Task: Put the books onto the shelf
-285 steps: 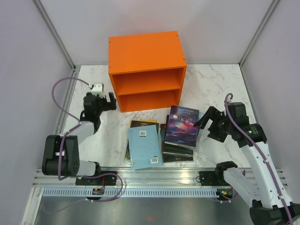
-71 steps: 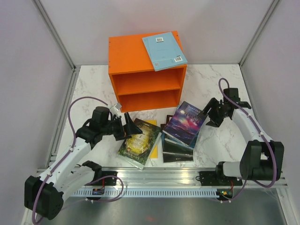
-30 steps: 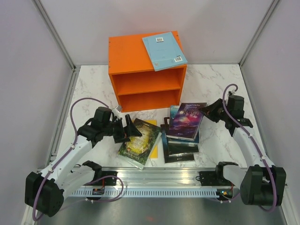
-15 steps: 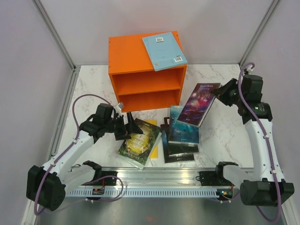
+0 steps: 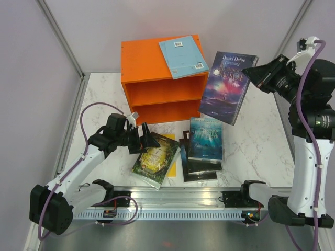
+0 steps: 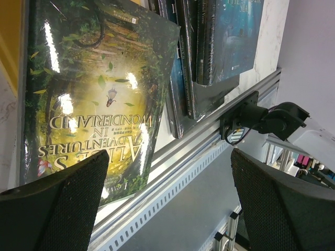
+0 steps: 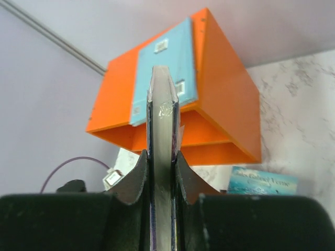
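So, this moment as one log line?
right gripper: shut on galaxy book, aloft | left gripper: open beside green-gold book | blue book: on shelf top

A white, grey-veined marble desk [image 5: 246, 146] lies beneath the left pincer [image 5: 148, 141] and far below the raised right pincer [image 5: 252, 70]. Nearer than the left pincer, a ribbed aluminium rail [image 5: 178, 212] runs along the desk's edge. Pale lilac wall panels [image 5: 31, 78] and slim metal posts [image 5: 60, 39] stand beyond both.

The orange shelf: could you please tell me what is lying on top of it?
A light blue book lies flat on the shelf's right half, one corner overhanging the front. Anything beneath it is covered.
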Motion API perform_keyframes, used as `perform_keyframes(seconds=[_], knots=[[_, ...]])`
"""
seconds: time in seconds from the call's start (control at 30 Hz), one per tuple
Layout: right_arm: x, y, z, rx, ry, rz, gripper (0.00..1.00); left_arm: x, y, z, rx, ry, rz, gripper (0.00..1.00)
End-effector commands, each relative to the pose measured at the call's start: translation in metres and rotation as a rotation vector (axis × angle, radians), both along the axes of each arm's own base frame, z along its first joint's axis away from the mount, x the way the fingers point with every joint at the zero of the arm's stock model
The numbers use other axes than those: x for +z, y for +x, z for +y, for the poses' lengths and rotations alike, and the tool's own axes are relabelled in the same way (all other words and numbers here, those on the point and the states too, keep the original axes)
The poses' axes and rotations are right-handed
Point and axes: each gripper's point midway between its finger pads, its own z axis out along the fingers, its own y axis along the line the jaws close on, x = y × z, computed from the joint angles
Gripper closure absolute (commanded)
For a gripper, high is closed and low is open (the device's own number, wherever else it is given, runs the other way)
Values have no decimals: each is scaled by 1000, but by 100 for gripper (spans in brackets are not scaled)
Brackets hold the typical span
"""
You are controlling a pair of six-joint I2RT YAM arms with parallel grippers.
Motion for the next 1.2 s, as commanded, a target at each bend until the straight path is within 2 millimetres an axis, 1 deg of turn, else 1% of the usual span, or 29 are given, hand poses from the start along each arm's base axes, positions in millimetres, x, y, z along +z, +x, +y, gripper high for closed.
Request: perform_keyframes(seconds=[0.0,0.03,0.17,0.2,0.23,0.27,0.3,0.33,0.37,0.4,0.43,0.47,0.5,0.53,0.57,0.6,0.63,0.67,0.73,0.77,0.8,0.83,0.87,0.93,0.97,1.03,1.07,1.13,1.17], knots=[[77,-11,20,114,72,-221,100,11,1,-4,-54,-22,-76,0],[91,-11,24,134,116,-247,100,9,0,-3,-53,-21,-75,0],[123,3,34,217,232,-301,100,7,-3,-2,-43,-27,-78,0],[123,16,35,227,255,-295,100,7,-3,-2,-42,-30,-80,0],[134,19,37,252,266,-339,100,5,-4,-2,-39,-31,-74,0],[133,34,38,267,323,-309,100,6,-5,-1,-37,-35,-84,0],[144,36,40,290,333,-359,100,5,-6,-1,-35,-33,-81,0],[146,42,42,313,350,-355,100,4,-7,0,-30,-33,-80,0],[137,66,42,324,385,-310,100,5,-7,1,-28,-34,-87,0],[151,65,45,352,390,-346,100,5,-7,1,-27,-36,-91,0],[151,70,51,392,393,-336,100,4,-8,1,-24,-35,-88,0],[140,96,53,399,418,-291,100,4,-8,1,-24,-37,-89,0],[157,90,56,424,410,-331,100,4,-8,1,-22,-37,-92,0],[157,96,58,434,415,-326,100,5,-7,1,-19,-37,-93,0],[146,117,58,439,447,-275,100,5,-7,1,-18,-36,-95,0],[152,118,59,456,451,-288,100,6,-6,2,-15,-37,-101,0],[149,123,63,472,465,-272,100,8,-6,2,-14,-39,-107,0],[141,134,66,488,472,-253,100,8,-5,2,-11,-37,-109,0],[133,144,73,508,488,-225,100,9,-5,2,-8,-38,-114,0],[122,154,75,509,495,-197,100,9,-5,3,-6,-36,-115,0],[114,159,76,515,495,-175,100,8,-6,3,-5,-36,-111,0],[108,158,90,543,499,-154,100,7,-6,3,-4,-35,-113,0],[99,165,94,548,501,-132,100,7,-6,4,-3,-34,-113,0],[90,168,105,569,495,-115,100,6,-6,4,1,-32,-114,0],[82,175,109,572,495,-98,100,6,-6,4,2,-30,-112,0],[72,180,117,573,484,-84,100,5,-6,4,3,-30,-109,0],[62,188,118,565,485,-59,100,7,-6,4,1,-33,-112,0],[52,196,119,550,481,-46,100,6,-6,4,4,-33,-109,0],[43,204,120,544,478,-32,100,6,-6,4,5,-32,-109,0]])
